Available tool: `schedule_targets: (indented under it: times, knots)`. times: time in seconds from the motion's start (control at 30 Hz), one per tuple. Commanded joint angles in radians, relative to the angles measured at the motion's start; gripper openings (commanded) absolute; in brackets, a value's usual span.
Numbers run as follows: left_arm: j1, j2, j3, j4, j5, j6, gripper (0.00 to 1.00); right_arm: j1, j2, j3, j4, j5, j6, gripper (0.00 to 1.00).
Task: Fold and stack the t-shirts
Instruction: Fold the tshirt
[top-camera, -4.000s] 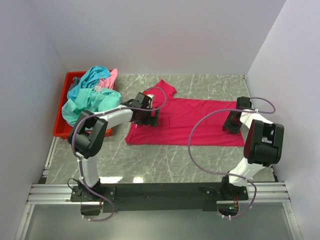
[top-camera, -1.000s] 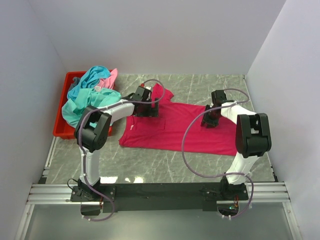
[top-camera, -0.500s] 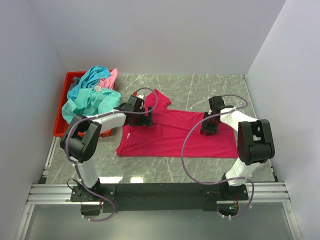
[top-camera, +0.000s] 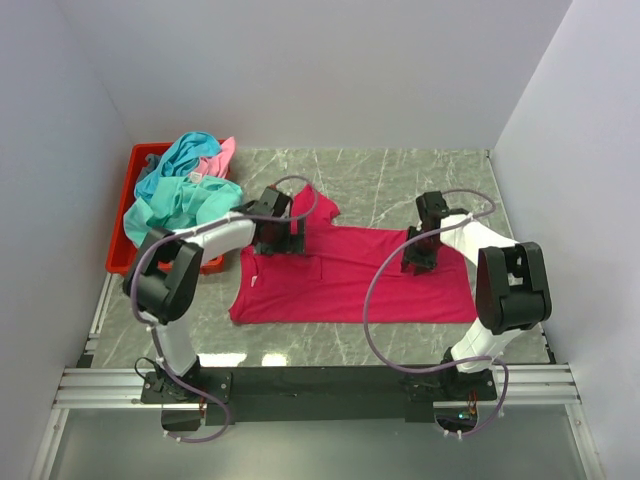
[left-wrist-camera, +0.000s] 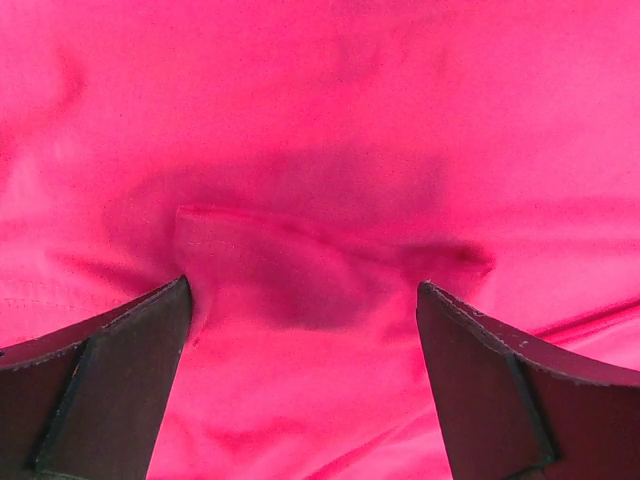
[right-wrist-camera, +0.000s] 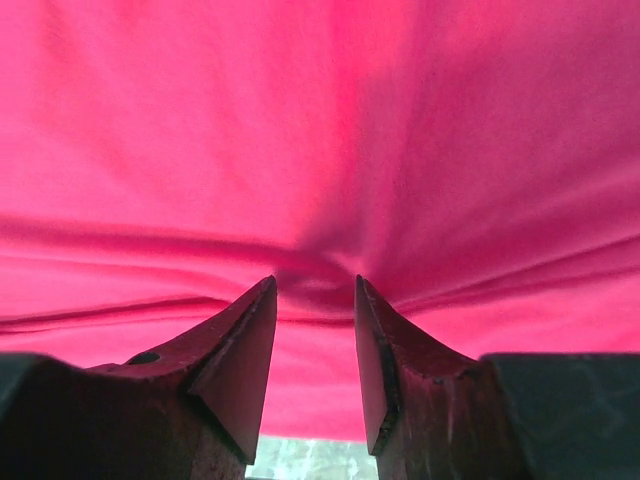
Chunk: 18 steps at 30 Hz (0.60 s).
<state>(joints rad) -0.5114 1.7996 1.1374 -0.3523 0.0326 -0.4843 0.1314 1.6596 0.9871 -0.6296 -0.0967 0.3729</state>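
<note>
A magenta-red t-shirt (top-camera: 350, 285), teal shirts (top-camera: 178, 205), a pink shirt (top-camera: 222, 155), a red bin (top-camera: 140, 158), a grey white-veined table (top-camera: 385, 180).

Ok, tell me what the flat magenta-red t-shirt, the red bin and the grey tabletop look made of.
The magenta-red t-shirt: soft matte cloth; it creases and puckers. The red bin: probably rigid plastic, with smooth straight walls. The grey tabletop: veined marble-look surface, faintly glossy; stone or laminate, cannot tell.

On marble table (top-camera: 400, 180): magenta t-shirt (top-camera: 340, 285) and, seemingly, red bin (top-camera: 120, 245).
</note>
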Motion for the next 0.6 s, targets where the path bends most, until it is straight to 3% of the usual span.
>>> schedule_targets:
  times: [0.0,0.27,0.37,0.57]
  knots:
    - [-0.003,0.05,0.204,-0.119,-0.03,-0.023,0.99,0.005,-0.017,0.122,-0.054,0.054,-0.017,0.45]
    - [0.001,0.383,0.769,-0.274,-0.219,-0.094,0.99,0.004,-0.017,0.237,-0.085,0.042,-0.015,0.47]
    - [0.008,0.489,0.904,-0.327,-0.281,-0.12,0.98,0.005,-0.026,0.239,-0.065,0.015,-0.003,0.47]
    - [0.02,0.578,0.998,-0.308,-0.398,-0.12,0.87,0.004,-0.052,0.185,-0.013,-0.044,0.024,0.47]
